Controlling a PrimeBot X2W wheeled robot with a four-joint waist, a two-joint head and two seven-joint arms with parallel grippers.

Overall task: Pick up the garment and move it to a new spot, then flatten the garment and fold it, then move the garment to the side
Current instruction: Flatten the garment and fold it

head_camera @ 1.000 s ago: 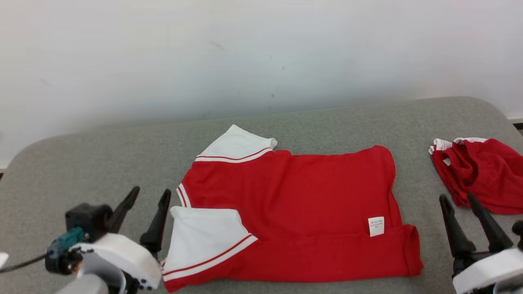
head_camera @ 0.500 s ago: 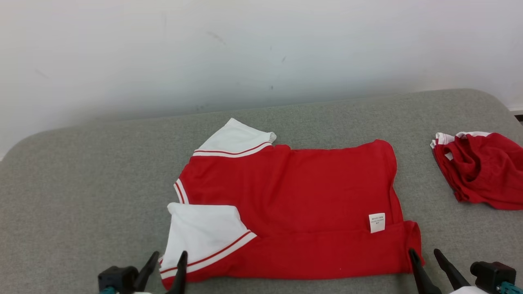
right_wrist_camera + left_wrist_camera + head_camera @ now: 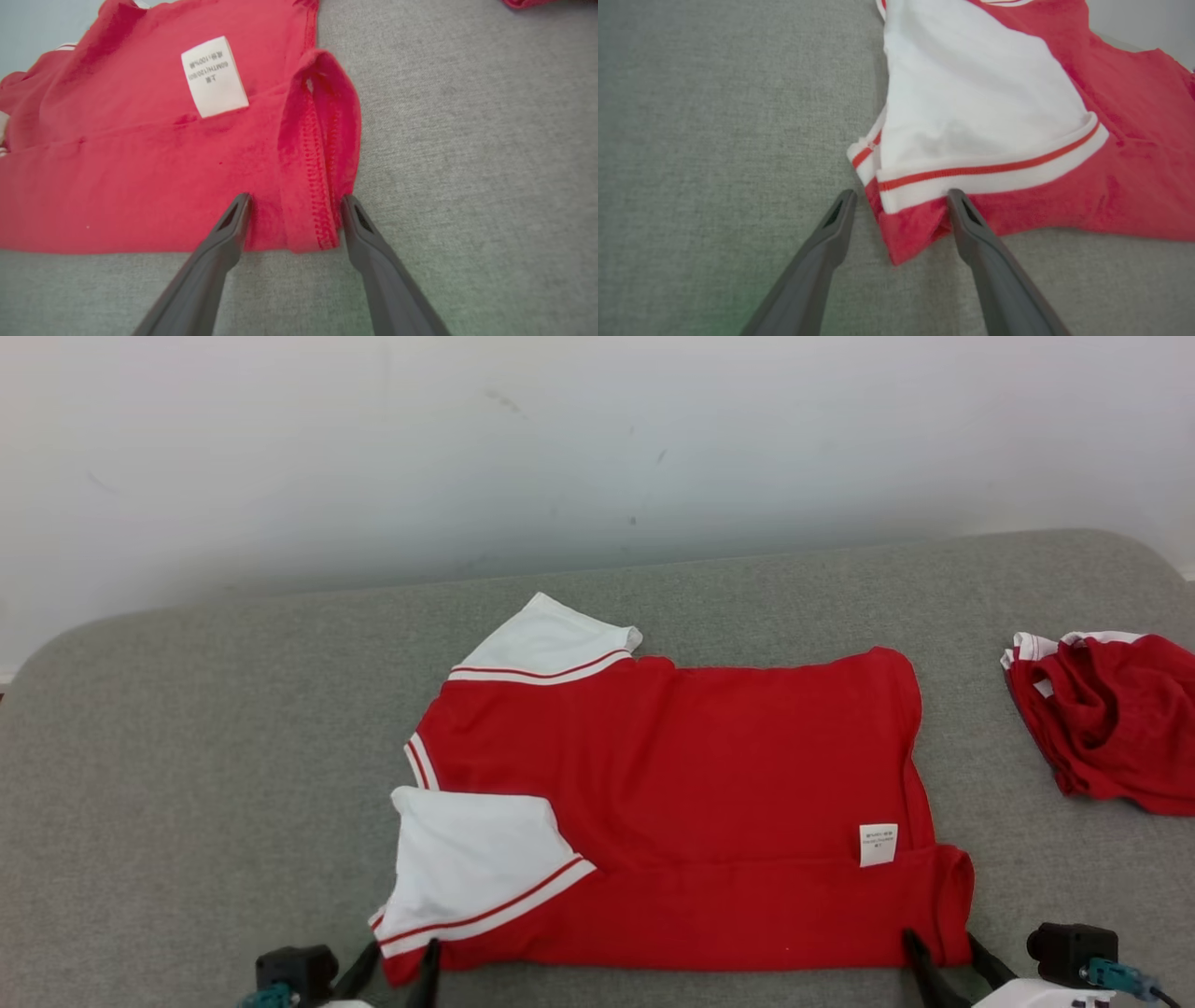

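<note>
Grey table (image 3: 168, 737): both arms had dropped from beside the shirt to its near edge. Left gripper (image 3: 901, 196) and right gripper (image 3: 295, 199), both released wide, straddled the near corners of the part-folded red shirt (image 3: 709, 765), mid-table. Probably lining up the next fold. Another red garment (image 3: 1111, 719) sat far right.

White tag (image 3: 214, 77) on the red garment (image 3: 117, 177): upside-down print, "100%" among small Chinese characters
</note>
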